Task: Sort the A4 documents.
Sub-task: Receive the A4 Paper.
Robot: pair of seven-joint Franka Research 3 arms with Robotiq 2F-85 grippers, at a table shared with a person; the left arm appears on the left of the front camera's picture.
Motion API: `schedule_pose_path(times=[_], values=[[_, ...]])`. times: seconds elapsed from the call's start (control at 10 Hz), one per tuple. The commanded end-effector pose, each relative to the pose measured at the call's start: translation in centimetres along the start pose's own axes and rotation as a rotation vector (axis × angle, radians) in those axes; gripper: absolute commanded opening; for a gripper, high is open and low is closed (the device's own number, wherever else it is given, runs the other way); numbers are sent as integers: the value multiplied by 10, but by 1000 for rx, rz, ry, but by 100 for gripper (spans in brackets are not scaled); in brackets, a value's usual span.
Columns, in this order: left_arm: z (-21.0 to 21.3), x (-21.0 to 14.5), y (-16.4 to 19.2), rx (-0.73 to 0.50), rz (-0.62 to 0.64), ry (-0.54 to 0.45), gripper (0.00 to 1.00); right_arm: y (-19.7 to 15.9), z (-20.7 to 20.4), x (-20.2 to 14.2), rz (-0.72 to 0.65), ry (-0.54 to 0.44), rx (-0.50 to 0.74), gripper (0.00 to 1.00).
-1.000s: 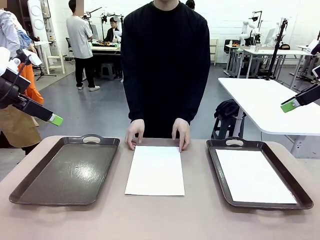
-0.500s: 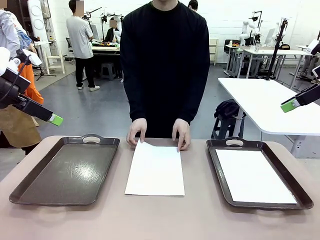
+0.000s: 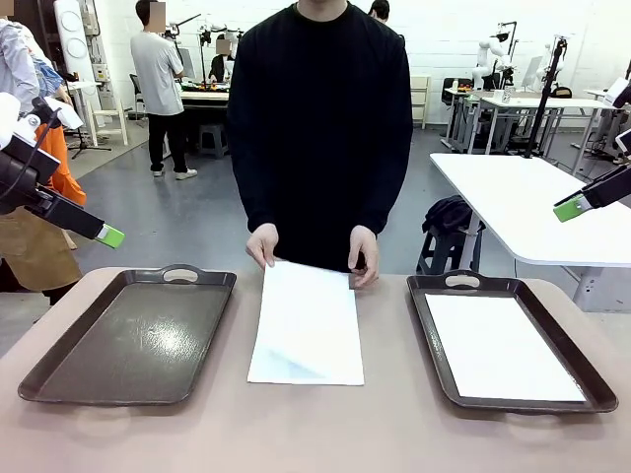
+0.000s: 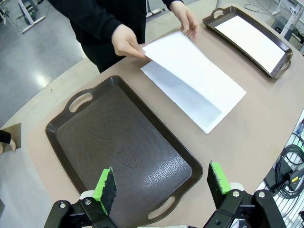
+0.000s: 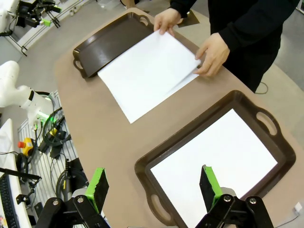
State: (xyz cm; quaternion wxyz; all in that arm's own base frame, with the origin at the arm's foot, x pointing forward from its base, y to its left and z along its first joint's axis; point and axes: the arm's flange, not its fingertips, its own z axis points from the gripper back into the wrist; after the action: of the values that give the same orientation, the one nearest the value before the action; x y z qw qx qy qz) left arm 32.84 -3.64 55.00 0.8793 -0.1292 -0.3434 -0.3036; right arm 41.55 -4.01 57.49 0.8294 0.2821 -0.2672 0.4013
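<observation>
Top A4 document [image 4: 190, 57] held tilted, wrist view exposing sheet beneath [image 4: 175, 92], left fingers [image 4: 105, 184], right fingers [image 5: 97, 186] released.

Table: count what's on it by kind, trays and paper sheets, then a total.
Trays: 2, left tray, right tray
Paper sheets showing: 3, sheet in the right tray, lifted sheet, flat sheet under it
Total: 5

Person's hands [image 3: 264, 243] are crowding the far end of the middle A4 documents [image 3: 306, 340]; near end is sitting unobstructed.
</observation>
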Motion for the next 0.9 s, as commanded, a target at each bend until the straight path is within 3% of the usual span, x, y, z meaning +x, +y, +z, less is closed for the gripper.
schedule_pose_path(times=[0.0, 0.8], values=[[0, -1, 1, -16, -10, -5, 100, 1, 0, 1, 5, -1, 3, 100], [0, -1, 1, -16, -10, -5, 100, 1, 0, 1, 5, -1, 3, 100]])
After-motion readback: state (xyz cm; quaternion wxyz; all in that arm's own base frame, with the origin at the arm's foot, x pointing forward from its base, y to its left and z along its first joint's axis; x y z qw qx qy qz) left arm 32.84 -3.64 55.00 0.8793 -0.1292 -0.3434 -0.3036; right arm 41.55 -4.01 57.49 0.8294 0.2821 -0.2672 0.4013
